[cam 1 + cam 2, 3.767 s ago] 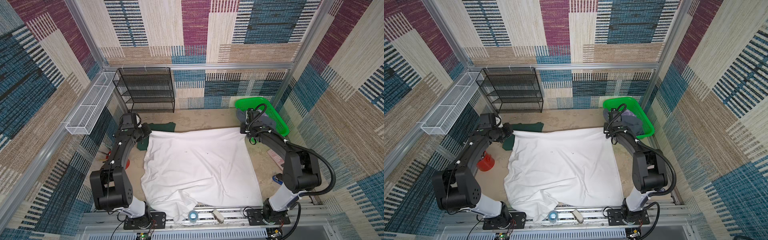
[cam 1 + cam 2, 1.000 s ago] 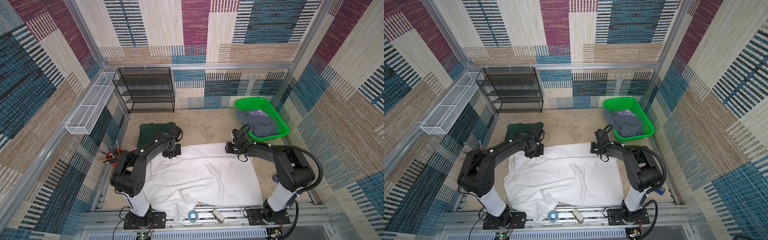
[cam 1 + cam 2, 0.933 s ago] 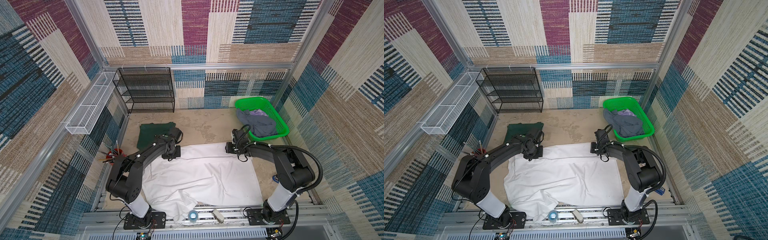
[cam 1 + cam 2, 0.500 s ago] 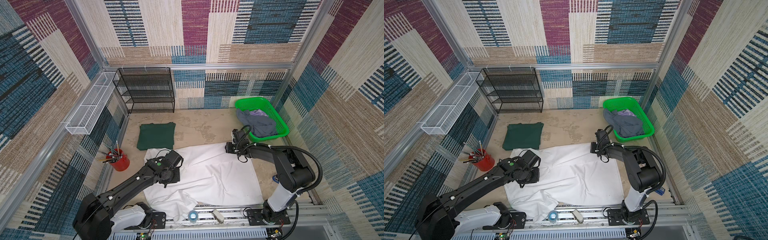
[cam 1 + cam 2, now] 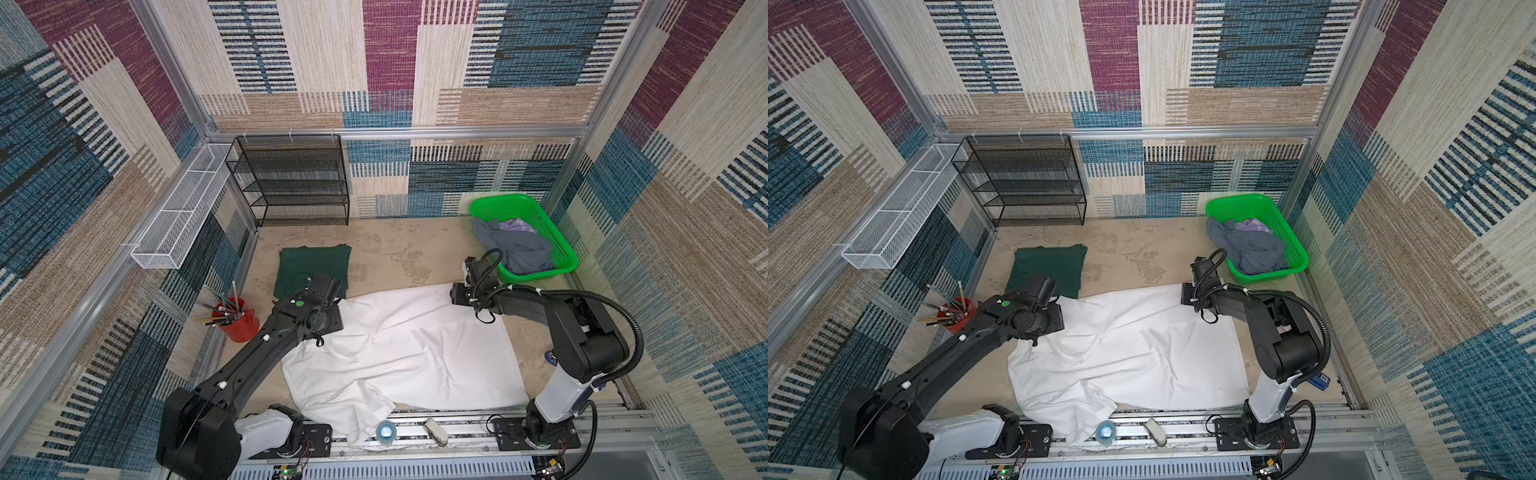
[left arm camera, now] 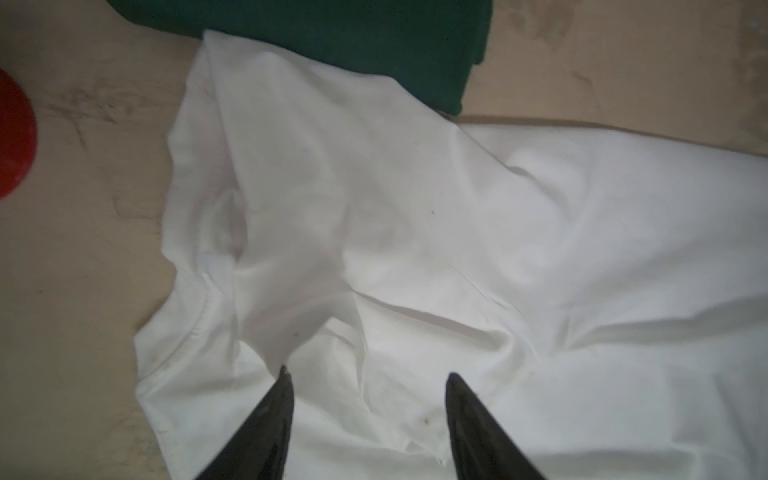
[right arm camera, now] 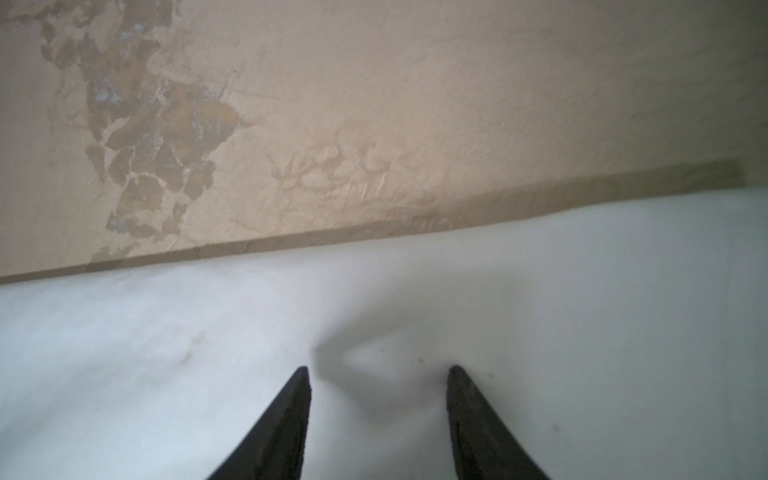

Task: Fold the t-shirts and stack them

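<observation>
A large white t-shirt lies spread and creased across the table's front half. My left gripper hovers open over its rumpled far left part, with nothing between the fingers. A small dark green t-shirt lies folded just behind that corner. Over the white shirt's far right corner my right gripper stands open and empty. A grey t-shirt with a lilac patch is bunched in the green basket.
A red cup of pencils stands left of the white shirt, close to the left arm. A black mesh shelf is at the back and a white wire basket hangs on the left wall. A tape roll sits on the front rail.
My left gripper has opened and let go of the white shirt's far left edge, after carrying it forward; that edge now lies creased. The right arm has moved forward and a little left, then stayed still.
</observation>
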Motion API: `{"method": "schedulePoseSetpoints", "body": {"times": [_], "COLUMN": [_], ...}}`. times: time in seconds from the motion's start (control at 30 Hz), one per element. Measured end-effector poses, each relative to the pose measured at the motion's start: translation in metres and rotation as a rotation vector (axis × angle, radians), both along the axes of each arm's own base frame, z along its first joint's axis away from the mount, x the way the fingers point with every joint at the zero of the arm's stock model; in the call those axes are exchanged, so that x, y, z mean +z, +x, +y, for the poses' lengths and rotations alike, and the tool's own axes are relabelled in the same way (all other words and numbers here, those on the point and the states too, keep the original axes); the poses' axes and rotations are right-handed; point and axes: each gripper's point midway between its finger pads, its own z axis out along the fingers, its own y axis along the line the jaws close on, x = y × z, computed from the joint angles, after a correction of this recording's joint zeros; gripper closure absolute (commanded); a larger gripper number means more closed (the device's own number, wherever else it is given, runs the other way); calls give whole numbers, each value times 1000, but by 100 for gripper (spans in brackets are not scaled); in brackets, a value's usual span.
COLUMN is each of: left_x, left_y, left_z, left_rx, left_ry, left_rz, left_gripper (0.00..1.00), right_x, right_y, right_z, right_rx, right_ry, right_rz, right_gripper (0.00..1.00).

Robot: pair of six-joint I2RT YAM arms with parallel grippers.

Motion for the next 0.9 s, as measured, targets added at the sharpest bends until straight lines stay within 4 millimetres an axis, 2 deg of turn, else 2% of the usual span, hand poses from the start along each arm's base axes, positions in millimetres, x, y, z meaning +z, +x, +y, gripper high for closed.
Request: {"method": "schedulePoseSetpoints", "body": {"times": [0.13, 0.33, 0.4, 0.47, 0.5, 0.57, 0.7, 0.8, 0.9], "left_x": [-11, -47, -55, -59, -60, -58, -61, -64, -58], "left_y": [25, 31, 23, 10, 4, -6, -23, -49, -69], "left_z": [6, 8, 6, 6, 9, 12, 15, 20, 11], "left_rx": [-35, -66, -74, -79, -75, -71, -64, -52, -42], "left_ry": [83, 137, 122, 107, 107, 104, 91, 85, 38], "left_rz": [53, 173, 203, 220, 224, 223, 239, 269, 272], "left_gripper": [39, 41, 44, 51, 63, 98, 100, 100, 100], "right_x": [0, -1, -1, -1, -1, -1, -1, -1, -1], "right_y": [-4, -5, -5, -5, -5, -3, 1, 1, 1], "right_z": [-1, 0, 0, 1, 1, 2, 5, 5, 5], "right_rx": [2, 12, 15, 16, 17, 20, 27, 27, 31], "right_ry": [-2, 2, 2, 3, 5, 9, 15, 16, 15], "right_rz": [5, 2, 1, -1, 0, -1, -9, -11, -12], "right_gripper": [45, 45, 45, 45, 45, 45, 45, 45, 45]}}
